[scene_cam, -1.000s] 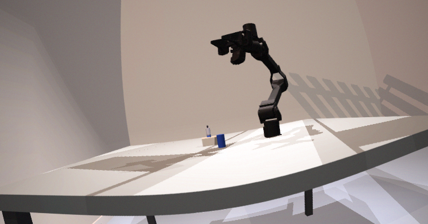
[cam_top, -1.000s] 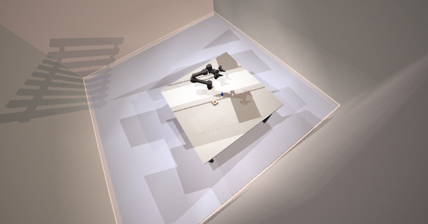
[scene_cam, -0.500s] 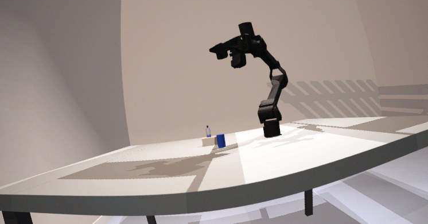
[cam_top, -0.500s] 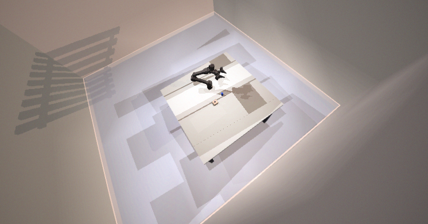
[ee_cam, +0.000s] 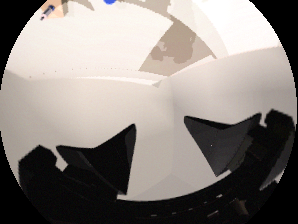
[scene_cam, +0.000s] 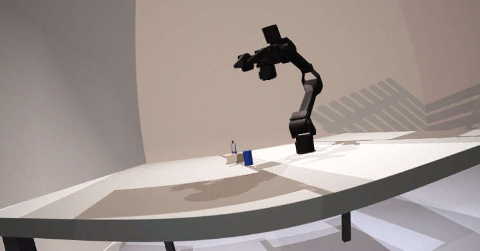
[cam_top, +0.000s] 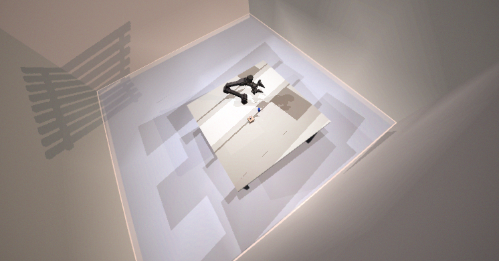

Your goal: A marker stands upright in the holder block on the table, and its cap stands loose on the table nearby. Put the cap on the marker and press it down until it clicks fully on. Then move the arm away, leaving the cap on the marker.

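The marker (scene_cam: 233, 147) (ee_cam: 48, 12) stands upright in the tan holder block (cam_top: 251, 120) (scene_cam: 231, 159), its dark tip up and bare. The blue cap (cam_top: 259, 109) (scene_cam: 248, 158) stands upright on the table beside the block, apart from the marker; its edge just shows at the top of the wrist view (ee_cam: 110, 1). My gripper (cam_top: 263, 88) (scene_cam: 239, 65) (ee_cam: 160, 123) is open, with nothing between its fingers. It is high above the table, well away from the cap and marker, and points roughly sideways.
The table (cam_top: 265, 136) (scene_cam: 161, 224) carries the arm's base (cam_top: 243, 100) (scene_cam: 305, 144), with the block and cap a short way from it. Shadows of the arm and bands of light lie across the table top. Walls stand around the room.
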You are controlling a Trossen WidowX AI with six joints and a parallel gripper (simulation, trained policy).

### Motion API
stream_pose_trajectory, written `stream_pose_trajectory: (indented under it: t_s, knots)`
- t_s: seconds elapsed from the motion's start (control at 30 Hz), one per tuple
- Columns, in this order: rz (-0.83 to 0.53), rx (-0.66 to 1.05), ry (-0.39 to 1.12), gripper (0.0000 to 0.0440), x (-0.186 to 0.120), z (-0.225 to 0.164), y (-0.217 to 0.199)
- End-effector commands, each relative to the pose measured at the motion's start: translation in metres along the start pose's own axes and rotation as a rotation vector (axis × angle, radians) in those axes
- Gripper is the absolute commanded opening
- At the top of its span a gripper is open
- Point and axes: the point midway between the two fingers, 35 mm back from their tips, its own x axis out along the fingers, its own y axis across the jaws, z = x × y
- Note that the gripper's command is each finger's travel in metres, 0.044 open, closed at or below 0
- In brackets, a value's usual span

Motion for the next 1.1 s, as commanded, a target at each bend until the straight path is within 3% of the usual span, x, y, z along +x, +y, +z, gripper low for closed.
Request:
stream_pose_trajectory:
  t_s: [0.0,1.07]
  knots:
    - [-0.004,-0.003,-0.038,0.0331,0.003,0.004,-0.001]
    - [-0.027,-0.036,-0.441,0.033,0.036,0.06,-0.001]
